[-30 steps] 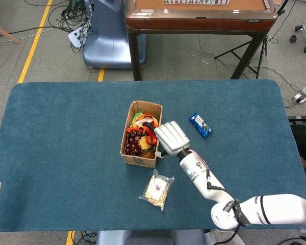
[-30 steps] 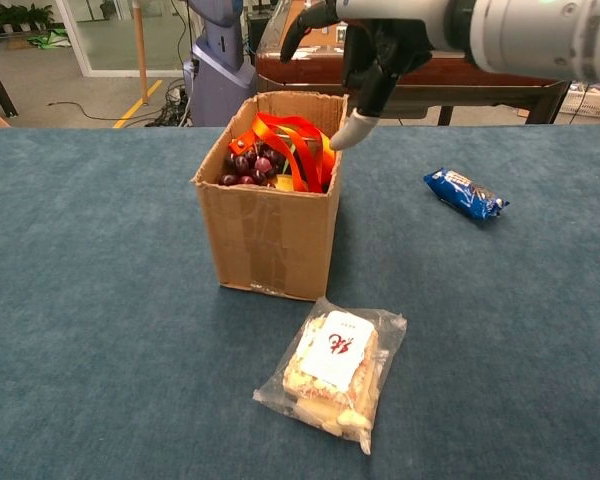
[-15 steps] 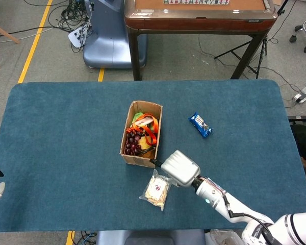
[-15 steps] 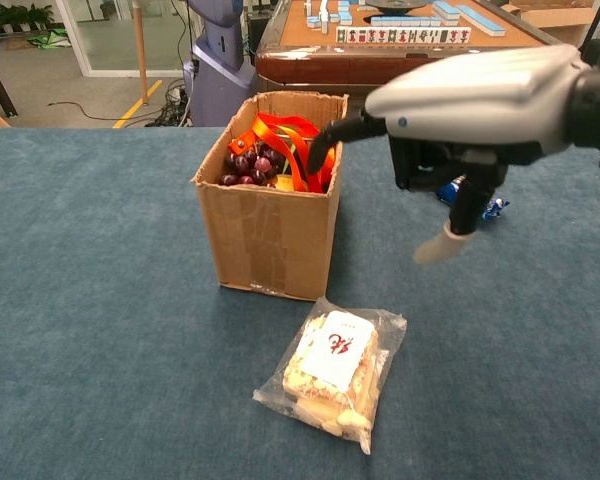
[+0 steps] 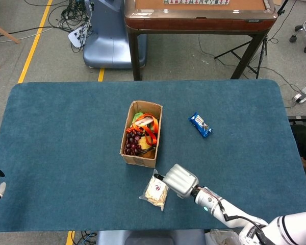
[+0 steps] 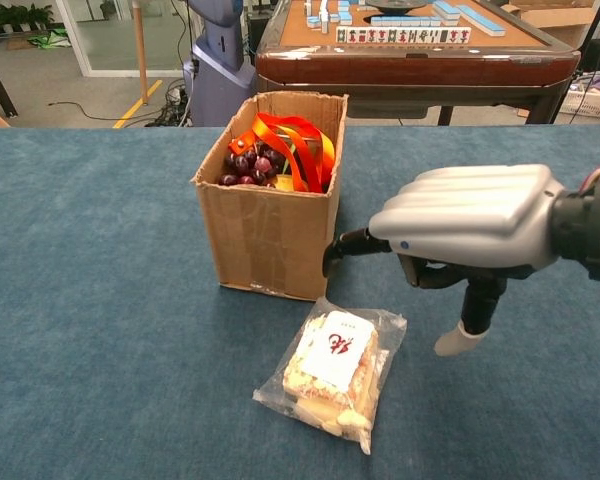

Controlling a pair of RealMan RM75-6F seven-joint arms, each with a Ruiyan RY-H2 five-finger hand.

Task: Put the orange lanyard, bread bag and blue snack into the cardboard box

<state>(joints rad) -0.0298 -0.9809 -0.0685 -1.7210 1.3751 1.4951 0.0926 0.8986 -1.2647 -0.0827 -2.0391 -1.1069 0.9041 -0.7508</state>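
Right hand (image 6: 460, 225) has dropped toward bread bag (image 6: 332, 367).

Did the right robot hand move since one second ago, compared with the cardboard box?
Yes. The right robot hand left the box's top edge and came toward the robot; it now hangs open beside the bread bag, in front of the cardboard box.
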